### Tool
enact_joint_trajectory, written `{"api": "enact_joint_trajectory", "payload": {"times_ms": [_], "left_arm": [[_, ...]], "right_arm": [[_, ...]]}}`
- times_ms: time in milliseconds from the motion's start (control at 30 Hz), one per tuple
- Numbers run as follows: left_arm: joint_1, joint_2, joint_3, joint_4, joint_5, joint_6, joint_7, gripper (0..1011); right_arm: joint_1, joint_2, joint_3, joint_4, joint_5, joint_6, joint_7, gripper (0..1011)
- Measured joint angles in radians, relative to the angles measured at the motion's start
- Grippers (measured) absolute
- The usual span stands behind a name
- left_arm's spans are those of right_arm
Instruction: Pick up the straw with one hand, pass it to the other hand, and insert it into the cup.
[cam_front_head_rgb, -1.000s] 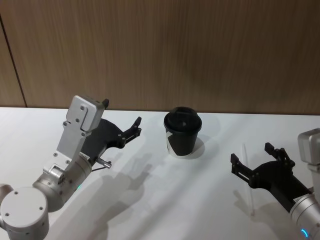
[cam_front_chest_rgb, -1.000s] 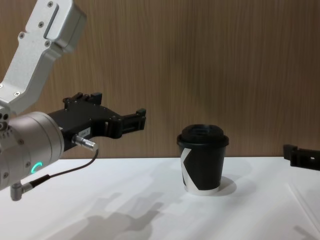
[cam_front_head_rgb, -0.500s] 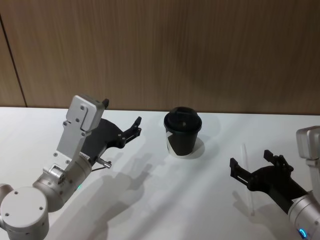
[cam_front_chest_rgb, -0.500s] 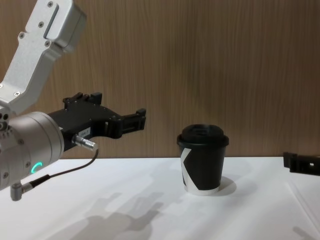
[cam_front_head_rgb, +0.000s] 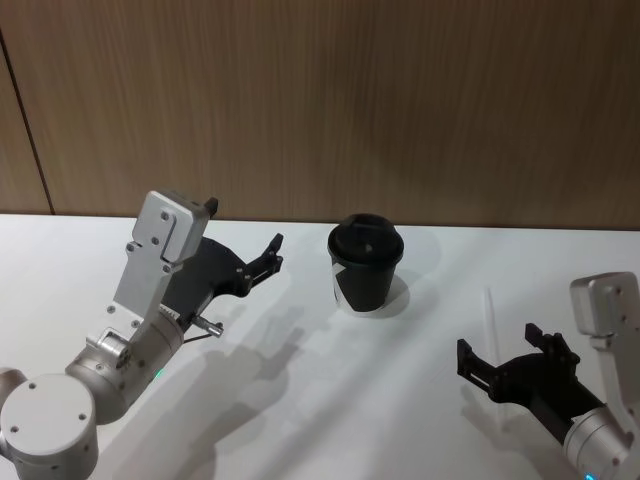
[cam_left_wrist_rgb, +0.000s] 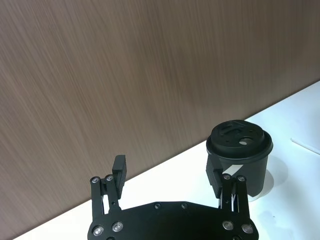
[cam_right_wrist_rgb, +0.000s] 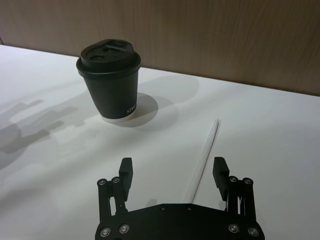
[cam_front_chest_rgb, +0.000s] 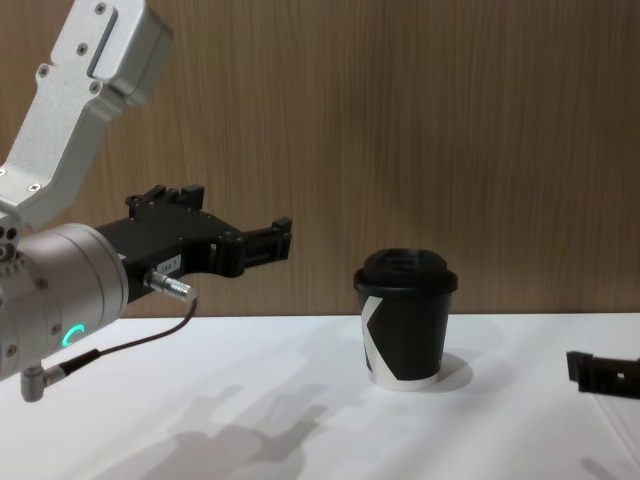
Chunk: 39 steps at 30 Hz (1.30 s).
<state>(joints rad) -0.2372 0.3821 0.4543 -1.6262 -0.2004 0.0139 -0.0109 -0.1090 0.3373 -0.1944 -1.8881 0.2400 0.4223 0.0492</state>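
The straw (cam_front_head_rgb: 493, 330) is lying flat on the white table (cam_front_head_rgb: 300, 400), to the right of the cup (cam_front_head_rgb: 366, 265) and apart from it. The right gripper (cam_front_head_rgb: 498, 345) is being held low over it with the fingers spread wide; the straw is running between the two fingers, nearer one than the other, and is being touched by neither. The left gripper (cam_front_head_rgb: 243, 225) is being held raised to the left of the cup, its fingers likewise spread, with nothing between them.
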Motion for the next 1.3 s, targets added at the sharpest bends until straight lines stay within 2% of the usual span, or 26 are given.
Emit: {"api": "enact_joint_trajectory", "payload": {"times_ms": [667, 1300], "left_arm": [[0.000, 0.000, 0.000, 0.000, 0.000, 0.000, 0.000, 1002], [0.000, 0.000, 0.000, 0.000, 0.000, 0.000, 0.000, 1002]], "right_arm": [[-0.008, -0.029, 0.008, 0.026, -0.017, 0.059, -0.023, 1001], [-0.001, -0.028, 0.019, 0.033, -0.026, 0.093, -0.003, 1001]]}}
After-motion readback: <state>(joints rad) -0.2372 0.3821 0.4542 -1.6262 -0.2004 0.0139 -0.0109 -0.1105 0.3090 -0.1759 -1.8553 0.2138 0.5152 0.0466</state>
